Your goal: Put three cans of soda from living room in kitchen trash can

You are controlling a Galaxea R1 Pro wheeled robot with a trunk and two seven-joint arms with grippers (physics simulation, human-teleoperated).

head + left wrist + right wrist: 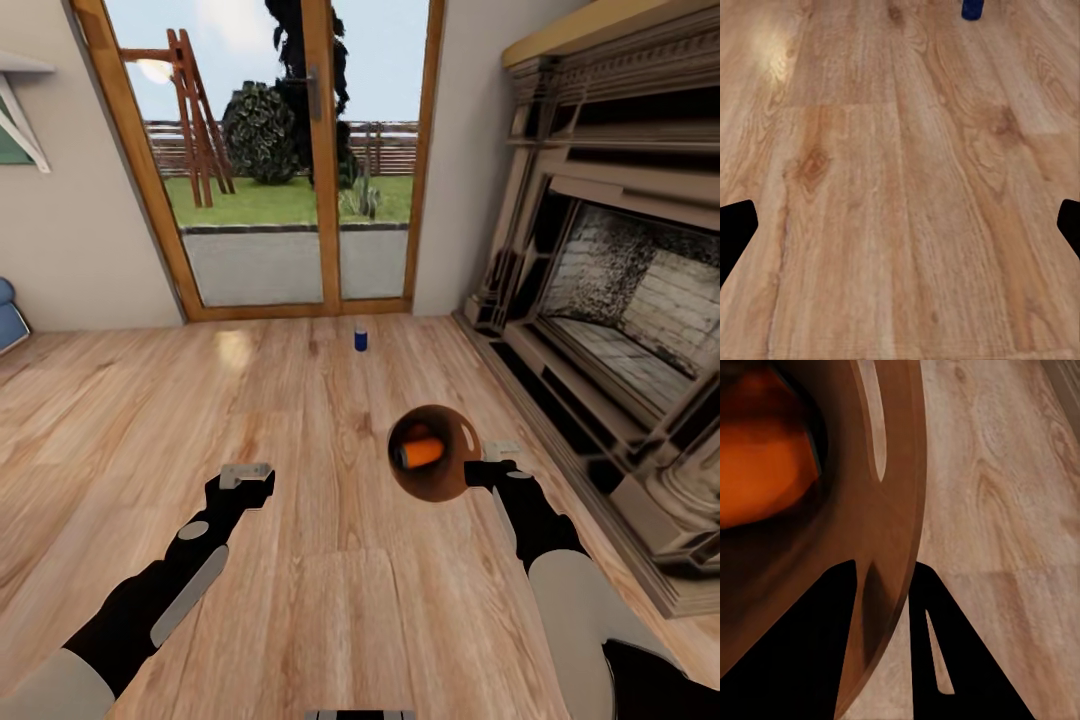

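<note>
My right gripper is shut on the rim of the tash can, which it holds above the wood floor, tipped so its coppery inside faces the head camera. An orange can of soda lies inside. The right wrist view shows the brown rim pinched between the fingers of the right gripper, with the orange can beyond it. The dark blue can stands upright on the floor ahead, near the glass doors, and also shows in the left wrist view. My left gripper hangs open and empty.
A dark ornate fireplace runs along the right side, its hearth step close to my right arm. Wood-framed glass doors stand straight ahead. A light-blue sofa edge shows at far left. Wood floor stretches left and ahead.
</note>
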